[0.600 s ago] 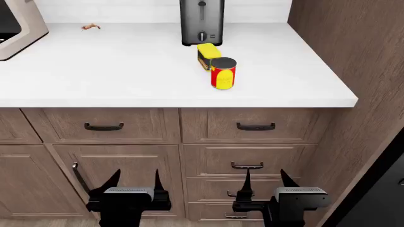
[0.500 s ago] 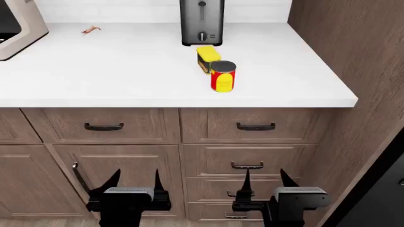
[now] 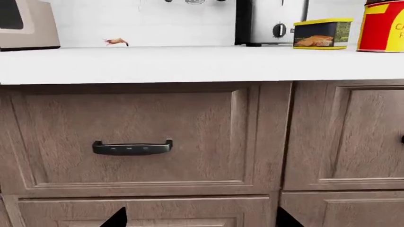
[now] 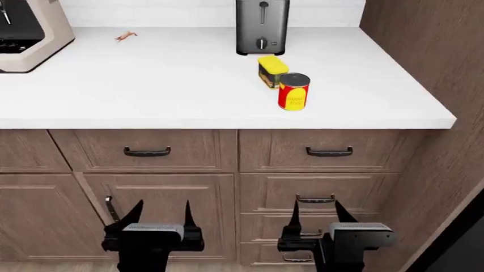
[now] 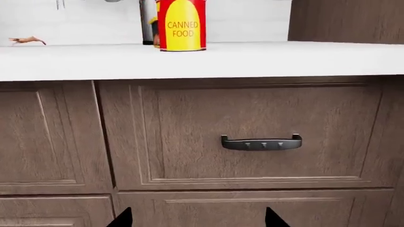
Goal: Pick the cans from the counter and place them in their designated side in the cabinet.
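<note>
Two cans stand on the white counter (image 4: 189, 85) right of centre. The round red and yellow can (image 4: 293, 91) with a dark grey top is nearer the front edge; the right wrist view shows its "CANNED FOOD" label (image 5: 181, 24). Just behind it sits the yellow-topped can (image 4: 271, 70) with a dark olive label (image 3: 322, 34). My left gripper (image 4: 162, 213) and right gripper (image 4: 314, 212) hang low in front of the drawer fronts, well below the counter. Both are open with nothing between their fingers. No open cabinet interior shows.
A steel toaster (image 4: 262, 26) stands behind the cans at the back wall. A beige appliance (image 4: 30, 34) occupies the counter's far left, with a small orange scrap (image 4: 126, 36) near it. A tall wood panel (image 4: 423, 51) bounds the counter on the right. Drawers with dark handles (image 4: 147, 152) face me.
The head view has shifted left, so the cans, toaster and drawers now sit further right in the picture. Both grippers hold the same pose, still open.
</note>
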You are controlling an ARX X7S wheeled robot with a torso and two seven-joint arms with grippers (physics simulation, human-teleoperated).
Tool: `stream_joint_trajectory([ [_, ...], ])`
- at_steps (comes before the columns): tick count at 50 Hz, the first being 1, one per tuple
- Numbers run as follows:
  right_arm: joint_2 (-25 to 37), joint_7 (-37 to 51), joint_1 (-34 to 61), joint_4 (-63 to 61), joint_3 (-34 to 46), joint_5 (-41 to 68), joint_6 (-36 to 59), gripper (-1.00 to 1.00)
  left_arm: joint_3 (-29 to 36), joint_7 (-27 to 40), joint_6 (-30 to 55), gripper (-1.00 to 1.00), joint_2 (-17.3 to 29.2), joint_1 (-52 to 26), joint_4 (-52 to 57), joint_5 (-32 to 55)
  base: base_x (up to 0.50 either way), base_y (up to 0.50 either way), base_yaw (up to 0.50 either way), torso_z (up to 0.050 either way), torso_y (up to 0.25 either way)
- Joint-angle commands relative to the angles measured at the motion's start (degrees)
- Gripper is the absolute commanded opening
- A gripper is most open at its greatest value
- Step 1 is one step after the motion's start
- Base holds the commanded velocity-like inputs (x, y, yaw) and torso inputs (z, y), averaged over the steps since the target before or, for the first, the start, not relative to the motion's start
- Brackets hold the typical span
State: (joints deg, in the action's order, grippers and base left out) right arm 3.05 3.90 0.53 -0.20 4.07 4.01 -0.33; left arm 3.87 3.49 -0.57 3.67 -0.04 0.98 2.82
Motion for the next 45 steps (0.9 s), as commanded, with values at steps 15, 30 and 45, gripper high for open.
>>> stream_joint_trajectory([
  [15,16.25,-4.75,20.82,-32.14,-2.87,15.19,50.29,1.0,5.42,-14.12,33.96,1.0,11.98,-28.54,14.77,10.1,0.0,0.0,0.0,0.0,0.0],
  [30,19.78,-4.91,38.21,-39.4,-8.44,24.44,73.22,1.0,4.88,-16.01,44.7,1.0,13.44,-42.05,14.82,13.02,0.12,0.0,0.0,0.0,0.0],
  [45,20.46,-5.01,41.39,-39.15,-8.05,25.1,74.05,1.0,4.97,-15.65,46.46,1.0,14.07,-43.07,16.45,13.56,0.5,0.0,0.0,0.0,0.0],
])
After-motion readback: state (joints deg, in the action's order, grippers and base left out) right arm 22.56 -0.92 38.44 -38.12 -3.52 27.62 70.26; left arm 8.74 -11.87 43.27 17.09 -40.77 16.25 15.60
